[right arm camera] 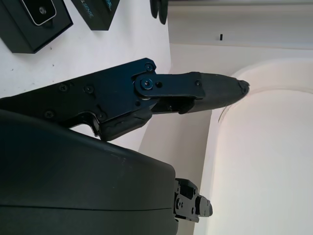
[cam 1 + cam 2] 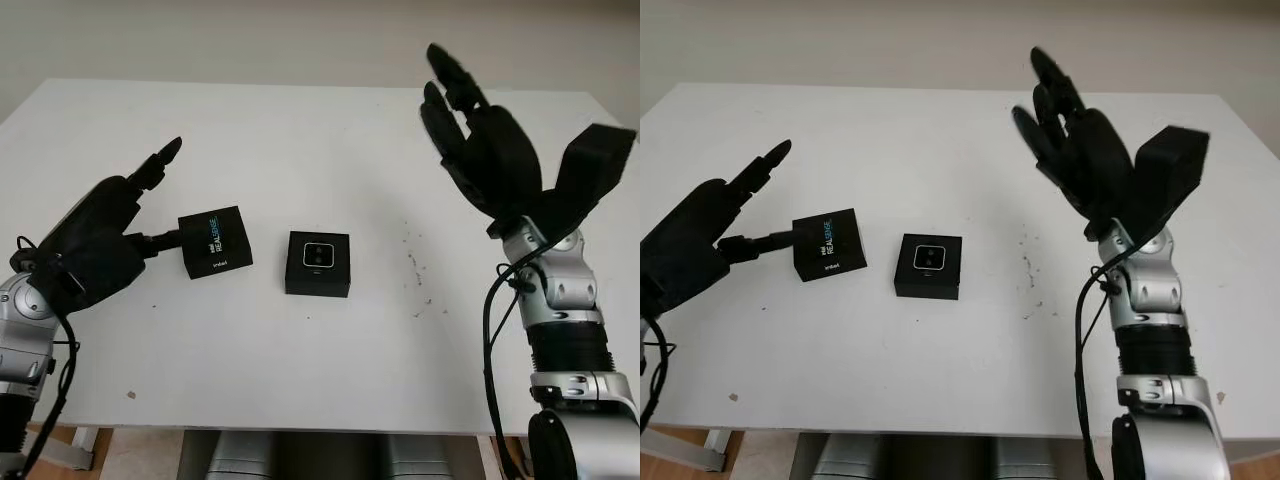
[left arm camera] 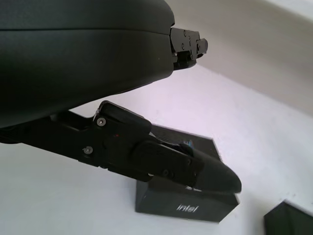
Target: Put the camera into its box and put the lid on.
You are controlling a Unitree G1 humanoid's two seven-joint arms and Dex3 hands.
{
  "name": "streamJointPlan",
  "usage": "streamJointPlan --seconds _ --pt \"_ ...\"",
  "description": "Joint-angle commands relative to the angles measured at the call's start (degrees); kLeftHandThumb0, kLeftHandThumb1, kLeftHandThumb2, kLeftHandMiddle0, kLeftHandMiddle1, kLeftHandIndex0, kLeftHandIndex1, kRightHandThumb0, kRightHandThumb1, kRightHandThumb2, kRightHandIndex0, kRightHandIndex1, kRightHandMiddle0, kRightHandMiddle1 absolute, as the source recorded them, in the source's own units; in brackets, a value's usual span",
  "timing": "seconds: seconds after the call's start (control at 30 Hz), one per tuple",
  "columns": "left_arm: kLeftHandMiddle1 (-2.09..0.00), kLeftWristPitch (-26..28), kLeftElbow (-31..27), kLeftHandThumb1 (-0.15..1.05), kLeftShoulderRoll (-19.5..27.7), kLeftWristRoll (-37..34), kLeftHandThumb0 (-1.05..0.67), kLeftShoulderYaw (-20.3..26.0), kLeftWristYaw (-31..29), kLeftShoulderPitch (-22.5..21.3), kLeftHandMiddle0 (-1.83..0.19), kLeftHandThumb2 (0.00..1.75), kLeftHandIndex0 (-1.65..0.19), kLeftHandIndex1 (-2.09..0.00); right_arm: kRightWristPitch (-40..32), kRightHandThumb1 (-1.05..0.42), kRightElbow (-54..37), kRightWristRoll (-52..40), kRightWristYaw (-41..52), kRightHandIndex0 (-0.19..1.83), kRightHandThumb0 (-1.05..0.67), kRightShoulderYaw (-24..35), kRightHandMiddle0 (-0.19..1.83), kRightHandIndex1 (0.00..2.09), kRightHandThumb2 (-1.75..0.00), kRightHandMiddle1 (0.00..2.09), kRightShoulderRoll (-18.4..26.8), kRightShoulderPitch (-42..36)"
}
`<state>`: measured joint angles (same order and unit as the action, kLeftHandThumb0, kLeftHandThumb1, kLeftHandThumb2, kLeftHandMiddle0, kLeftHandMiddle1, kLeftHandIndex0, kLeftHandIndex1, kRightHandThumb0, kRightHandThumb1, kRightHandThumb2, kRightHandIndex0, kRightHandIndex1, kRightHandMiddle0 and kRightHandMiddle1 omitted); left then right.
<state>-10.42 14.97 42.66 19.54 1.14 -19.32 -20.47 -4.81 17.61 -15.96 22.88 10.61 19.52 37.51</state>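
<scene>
A black lid (image 2: 215,240) printed "intel REALSENSE" lies on the white table (image 2: 300,370), left of centre. Just to its right sits the open black box (image 2: 318,275) with the small silver-rimmed camera (image 2: 319,254) inside it. My left hand (image 2: 160,195) is open at the lid's left side, its thumb (image 3: 195,171) reaching to the lid's (image 3: 195,208) edge; I cannot tell if it touches. My right hand (image 2: 470,130) is open and raised well above the table to the right of the box. The right wrist view catches the box (image 1: 29,19) and lid (image 1: 95,12) far below.
A few small dark specks (image 2: 415,270) dot the table to the right of the box. The table's front edge (image 2: 300,430) runs near the bottom of the picture, with a pale wall behind its far edge.
</scene>
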Motion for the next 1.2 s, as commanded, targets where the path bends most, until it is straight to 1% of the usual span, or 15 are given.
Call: streamJointPlan --seconds 0.0,0.1,0.23,0.37,0.5,0.6,0.77,0.9,1.17 --pt "-0.03 -1.6 1.73 1.02 1.59 1.46 -0.93 -1.57 -0.58 -2.28 0.18 0.05 0.19 -0.02 -0.3 -1.05 0.19 -0.44 0.18 -0.19 -0.92 0.83 -0.19 0.0 -0.5 0.0 0.81 0.98" --pt "-0.01 -3.42 4.48 1.01 1.73 4.04 -0.94 -3.72 -0.1 -3.83 0.19 0.05 0.19 0.0 -1.16 -1.05 0.72 -0.83 -0.03 -0.19 -0.88 1.35 -0.19 0.0 -0.53 0.0 0.6 1.16" --pt "-0.01 -5.23 7.79 1.0 0.8 4.81 -0.92 -4.99 1.09 -5.44 0.19 0.05 0.19 0.0 -1.53 -1.05 0.81 -0.81 -0.5 -0.19 -0.86 1.68 -0.19 0.0 -0.58 0.0 0.42 0.78" --pt "0.0 -3.19 9.19 0.99 -1.56 4.44 -0.88 -6.23 0.94 -7.05 0.19 0.05 0.19 0.0 -1.38 -1.05 1.14 -1.03 -0.45 -0.19 -0.84 1.94 -0.19 0.0 -0.63 0.0 0.27 0.27" --pt "0.0 -4.99 11.45 0.98 -3.16 4.1 -0.81 -6.98 2.05 -8.24 0.19 0.05 0.19 0.0 -2.67 -1.05 1.22 -1.58 -0.57 -0.19 -0.84 2.32 -0.19 0.0 -0.65 0.0 0.24 0.35" --pt "-0.03 -5.92 12.8 0.98 -3.9 5.65 -0.78 -7.91 4.53 -9.09 0.16 0.05 0.18 -0.01 -3.44 -1.05 1.19 -1.72 -0.63 -0.19 -0.84 2.34 -0.19 0.0 -0.66 0.0 0.44 0.38" --pt "-0.06 -4.75 12.87 0.99 -4.18 7.59 -0.77 -9.07 5.96 -9.84 0.1 0.06 0.14 -0.05 -4.2 -1.05 0.68 -1.92 -0.76 -0.19 -0.85 2.49 -0.19 0.0 -0.66 0.0 0.55 0.15" --pt "-0.07 -5.15 12.77 0.99 -3.88 8.8 -0.78 -9.87 6.75 -9.92 0.08 0.05 0.12 -0.05 -4.43 -1.05 0.55 -1.63 -0.73 -0.19 -0.83 2.28 -0.19 0.0 -0.67 0.0 0.73 0.17" --pt "-0.05 -6.11 12.58 1.0 -1.54 12.27 -0.87 -12.02 5.29 -10.46 0.1 0.06 0.15 -0.04 -6.4 -1.05 0.07 -1.56 -1.79 -0.19 -0.76 2.26 -0.19 0.0 -0.68 0.0 0.55 0.59"
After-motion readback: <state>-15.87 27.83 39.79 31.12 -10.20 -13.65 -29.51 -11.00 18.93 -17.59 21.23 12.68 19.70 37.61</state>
